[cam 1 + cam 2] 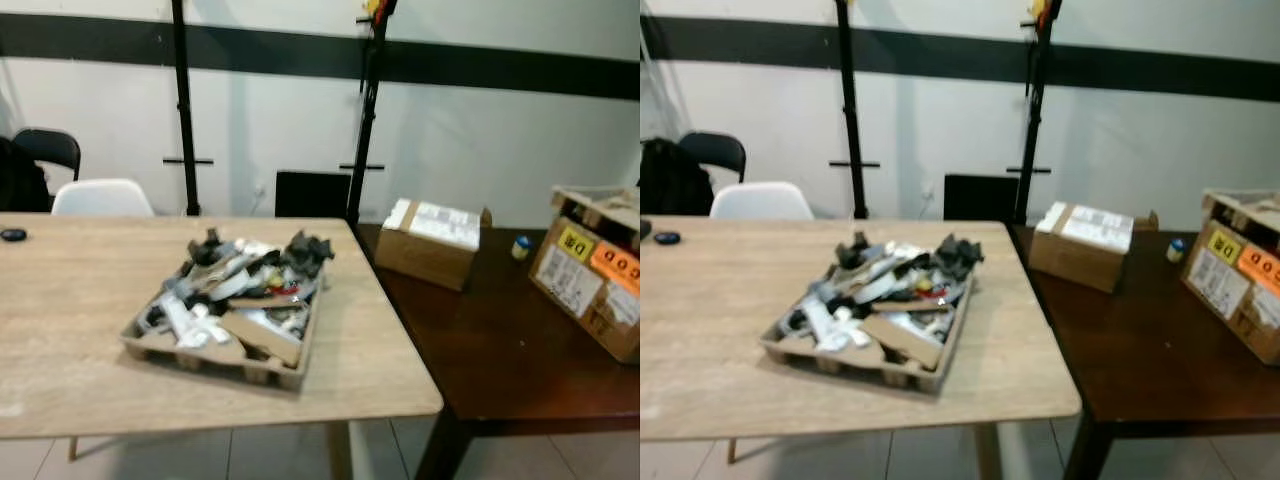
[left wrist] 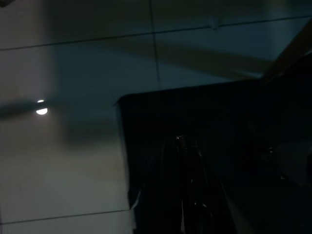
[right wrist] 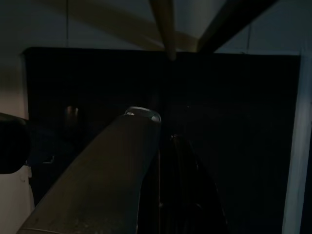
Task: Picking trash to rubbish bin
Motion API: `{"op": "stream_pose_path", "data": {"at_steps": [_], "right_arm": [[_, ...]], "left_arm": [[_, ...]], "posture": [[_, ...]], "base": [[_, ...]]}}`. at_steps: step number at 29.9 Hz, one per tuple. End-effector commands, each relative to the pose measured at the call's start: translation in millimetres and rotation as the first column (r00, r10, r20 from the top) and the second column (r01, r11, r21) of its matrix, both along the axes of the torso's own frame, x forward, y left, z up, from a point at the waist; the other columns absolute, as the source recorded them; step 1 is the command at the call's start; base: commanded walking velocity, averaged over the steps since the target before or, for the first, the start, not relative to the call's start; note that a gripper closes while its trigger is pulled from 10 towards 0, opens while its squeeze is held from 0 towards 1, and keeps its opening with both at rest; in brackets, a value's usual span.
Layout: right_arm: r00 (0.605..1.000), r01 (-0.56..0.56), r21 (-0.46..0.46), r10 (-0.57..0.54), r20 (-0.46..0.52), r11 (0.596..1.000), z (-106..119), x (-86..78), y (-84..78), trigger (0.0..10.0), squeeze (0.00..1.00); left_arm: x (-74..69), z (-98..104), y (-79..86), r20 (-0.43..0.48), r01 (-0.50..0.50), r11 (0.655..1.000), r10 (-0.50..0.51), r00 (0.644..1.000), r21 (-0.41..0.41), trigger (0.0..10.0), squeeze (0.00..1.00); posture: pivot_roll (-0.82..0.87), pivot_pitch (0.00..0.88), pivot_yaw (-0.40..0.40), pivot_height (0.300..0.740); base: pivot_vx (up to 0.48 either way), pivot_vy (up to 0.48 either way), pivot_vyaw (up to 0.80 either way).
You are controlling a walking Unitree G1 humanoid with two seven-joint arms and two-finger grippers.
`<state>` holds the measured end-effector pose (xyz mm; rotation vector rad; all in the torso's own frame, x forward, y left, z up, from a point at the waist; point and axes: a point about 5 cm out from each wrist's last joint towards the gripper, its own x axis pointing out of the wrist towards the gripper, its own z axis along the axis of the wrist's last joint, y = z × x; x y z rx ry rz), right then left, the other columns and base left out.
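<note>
Tray (image 1: 292, 372): a shallow tray of rough brown pulp cardboard is sitting on the light wood-grain table (image 1: 80, 330), near its right end.
Trash (image 1: 240, 290): a loose heap of grey, white and black scraps with torn cardboard pieces is lying inside the tray.
Dark table (image 1: 500, 350): a smooth dark brown table is standing against the light one, carrying a cardboard box (image 1: 432, 243) with a white label, unreadable.
Labelled box (image 1: 590, 280): yellow and orange stickers are showing blurred black letters; I cannot read them surely.
Chair (image 1: 100, 197): a white plastic one is standing behind the table.
Pincers: both wrist views are very dark; I cannot tell how the fingers are standing.
</note>
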<state>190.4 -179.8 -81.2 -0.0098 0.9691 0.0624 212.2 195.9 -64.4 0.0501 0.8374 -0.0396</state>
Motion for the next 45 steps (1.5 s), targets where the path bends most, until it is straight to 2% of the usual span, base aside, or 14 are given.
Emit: {"op": "stream_pose_path", "data": {"at_steps": [1,5,13,15,25,31,32,35,45], "right_arm": [[1.0,0.011,-0.016,-0.011,0.0,1.0,0.9,0.2,-6.8,10.0,0.0],[1.0,0.011,-0.012,-0.011,0.002,1.0,0.8,0.5,-5.2,10.0,0.0],[1.0,0.016,-0.012,-0.016,-0.003,1.0,-0.2,-1.8,-6.0,10.0,0.0],[1.0,0.017,-0.013,-0.017,-0.004,1.0,-0.4,-2.2,-6.3,10.0,0.0],[1.0,0.015,-0.008,-0.015,0.0,1.0,0.3,-0.2,-3.8,10.0,0.0],[1.0,0.013,-0.004,-0.013,0.004,1.0,1.0,1.6,-2.2,10.0,0.0],[1.0,0.013,-0.004,-0.013,0.005,1.0,1.1,1.9,-1.9,10.0,0.0],[1.0,0.014,-0.004,-0.014,0.004,1.0,1.1,1.8,-1.8,10.0,0.0],[1.0,0.018,-0.002,-0.018,-0.001,1.0,-0.1,-0.3,-0.8,10.0,0.0]], "left_arm": [[-2.1,-2.1,-1.4,-0.033,0.035,0.999,-0.034,0.999,0.015,10.0,0.0],[-1.8,-1.2,0.1,-0.025,0.075,0.996,-0.073,0.997,0.051,10.0,0.0],[-3.2,-1.8,1.1,-0.024,0.048,0.998,-0.047,0.999,0.039,10.0,0.0],[-2.5,-1.7,2.7,-0.03,0.028,0.998,-0.027,0.999,0.056,10.0,0.0],[0.9,0.4,1.1,-0.005,0.025,0.999,-0.025,1.0,0.039,10.0,0.0],[1.5,0.9,0.5,-0.004,0.047,0.998,-0.047,0.999,0.043,10.0,0.0],[-1.0,-1.1,2.0,-0.032,0.006,1.0,-0.005,0.999,0.023,10.0,0.0],[-2.3,-2.1,3.1,-0.045,-0.008,1.0,0.009,0.999,0.019,10.0,0.0],[-1.0,-0.9,4.8,-0.033,0.029,0.997,-0.026,0.999,0.065,10.0,0.0]], "posture": [[-0.04,0.072,-0.07,0.74],[-0.04,0.075,-0.069,0.74],[-0.04,0.077,-0.065,0.74],[-0.04,0.077,-0.065,0.74],[-0.04,0.074,-0.069,0.74],[-0.04,0.072,-0.068,0.74],[-0.03,0.072,-0.068,0.74],[-0.03,0.072,-0.068,0.74],[-0.03,0.069,-0.062,0.74]], "base": [[0.0,0.0,0.0],[0.0,-0.12,0.0],[0.0,-0.48,0.0],[0.0,0.0,0.0],[0.0,0.0,0.0],[0.0,0.0,0.0],[0.0,0.48,0.0],[0.0,0.48,0.0],[0.0,0.096,0.0]]}}
